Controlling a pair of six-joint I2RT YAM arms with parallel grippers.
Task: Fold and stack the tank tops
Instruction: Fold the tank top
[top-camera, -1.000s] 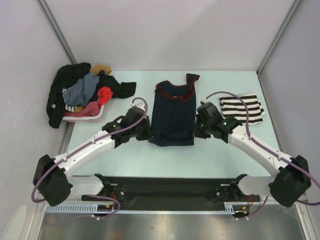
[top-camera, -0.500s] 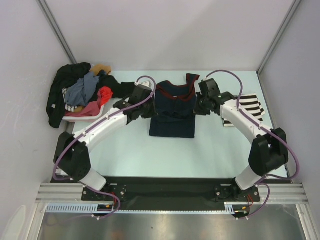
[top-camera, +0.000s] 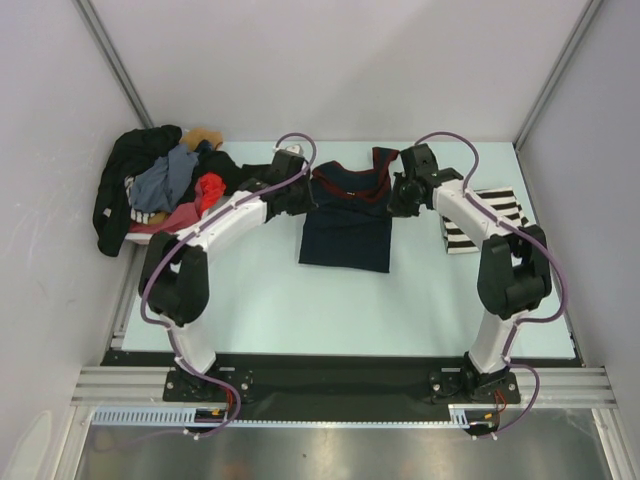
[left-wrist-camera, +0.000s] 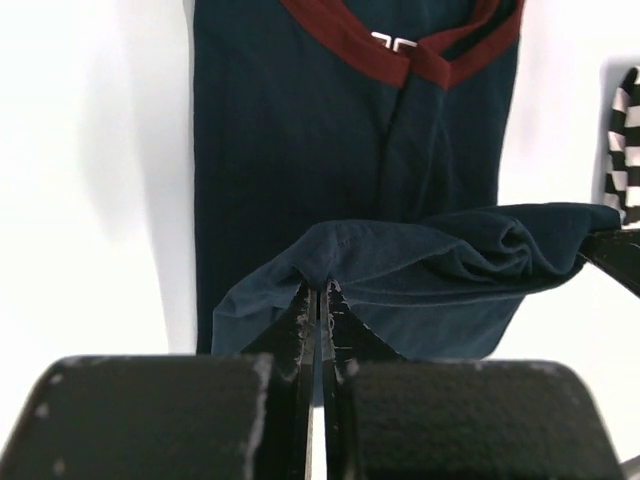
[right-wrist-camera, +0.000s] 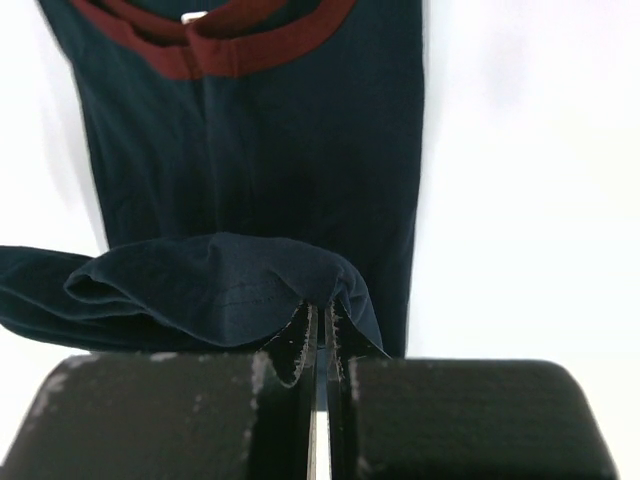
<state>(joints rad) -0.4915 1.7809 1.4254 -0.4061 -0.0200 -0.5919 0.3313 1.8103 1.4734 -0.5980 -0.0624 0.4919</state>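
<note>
Pinching the hem of the navy jersey (top-camera: 345, 235), both grippers are clamped on soft knit cloth. The left gripper (left-wrist-camera: 320, 297) has its jaws pressed together on one hem corner, and the right gripper (right-wrist-camera: 320, 312) does the same on the opp. corner. The black, blocky fingers leave only a thin slit between them, w/ fabric caught in it. The held hem is raised over the flat upper part of the jersey and sags between the 2 grippers in a loose, rumpled roll. Below it the cloth lies smooth, matte and rectangular, w/ a curved dark red trim (left-wrist-camera: 400, 50) at the neck and a bit of white print showing there.

From above, the jersey lies mid-table, doubled over, w/ a straight near edge.

Count: 2 tank tops. The 2nd is the striped top (top-camera: 500, 210), w/ black and white bands. It is a flat folded rectangle just right of the jersey, partly under the right arm.

1 pale pink plastic basket (top-camera: 175, 237) sits at the back left, heaped w/ crumpled clothes (top-camera: 160, 180) in black, grey-blue, red and tan, some spilling over the rim. The table (top-camera: 260, 300) is pale and smooth.
</note>
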